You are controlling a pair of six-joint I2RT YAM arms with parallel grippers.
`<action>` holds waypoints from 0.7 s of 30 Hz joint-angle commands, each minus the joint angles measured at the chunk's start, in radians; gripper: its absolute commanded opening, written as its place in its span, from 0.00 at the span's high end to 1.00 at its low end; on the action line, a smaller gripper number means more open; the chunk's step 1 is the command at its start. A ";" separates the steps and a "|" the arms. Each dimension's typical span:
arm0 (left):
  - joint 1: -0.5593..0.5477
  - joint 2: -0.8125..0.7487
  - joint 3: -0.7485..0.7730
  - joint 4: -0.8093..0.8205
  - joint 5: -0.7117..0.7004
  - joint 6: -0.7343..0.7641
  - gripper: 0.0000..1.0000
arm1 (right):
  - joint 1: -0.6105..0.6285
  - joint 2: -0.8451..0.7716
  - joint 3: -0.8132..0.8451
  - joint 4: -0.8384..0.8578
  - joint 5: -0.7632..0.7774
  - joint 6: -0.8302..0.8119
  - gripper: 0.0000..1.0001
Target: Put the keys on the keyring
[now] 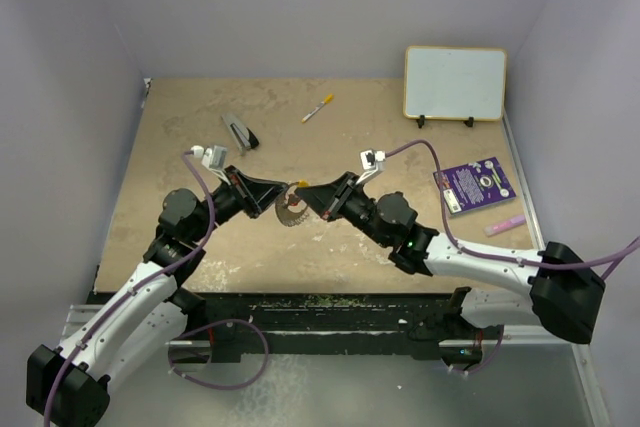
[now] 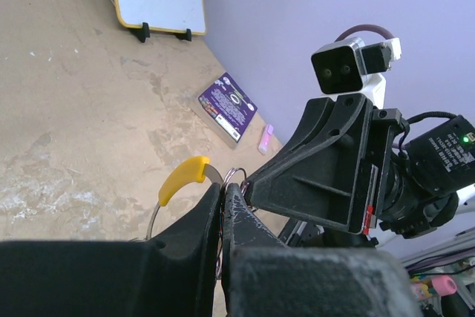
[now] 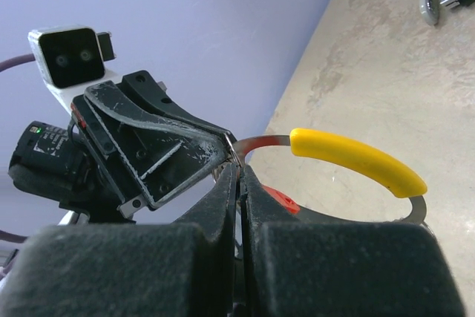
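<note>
Main risk is a slip. Both grippers meet tip to tip just beside the yellow segment [image 3: 356, 159] of the keyring [image 1: 293, 213], and each holds thin metal at its very fingertips. A pull or twist out of line with the wire probably pops one hold, and the keyring or the keys [image 3: 279, 200] drop to the counter [image 1: 200, 127].

Second risk is that the wire misses the small split loop [image 2: 234, 177] (it is tiny, and the black fingers hide most of the meeting point in both wrist views), so the arms just jam finger on finger.

Third risk is that the silver pieces [image 1: 290, 217] hanging below the yellow segment swing and snag.

Left gripper [image 2: 223, 209]: pressed together, pinching the keyring wire right next to the yellow segment.
Right gripper [image 3: 239, 183]: also pressed together. The red tag [image 3: 280, 201] peeks out just beside its fingers, so it appears to pinch the keys, though the contact itself is hidden.

The keyring hangs between the two grippers with the yellow segment on top, apparently off the counter. The keys sit just below the bare wire next to the yellow segment, touching or nearly so. Whether they are threaded on yet cannot be told.
</note>
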 commanded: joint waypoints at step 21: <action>0.007 -0.018 0.020 0.047 -0.027 -0.164 0.96 | 0.003 0.057 -0.039 0.211 -0.039 0.119 0.79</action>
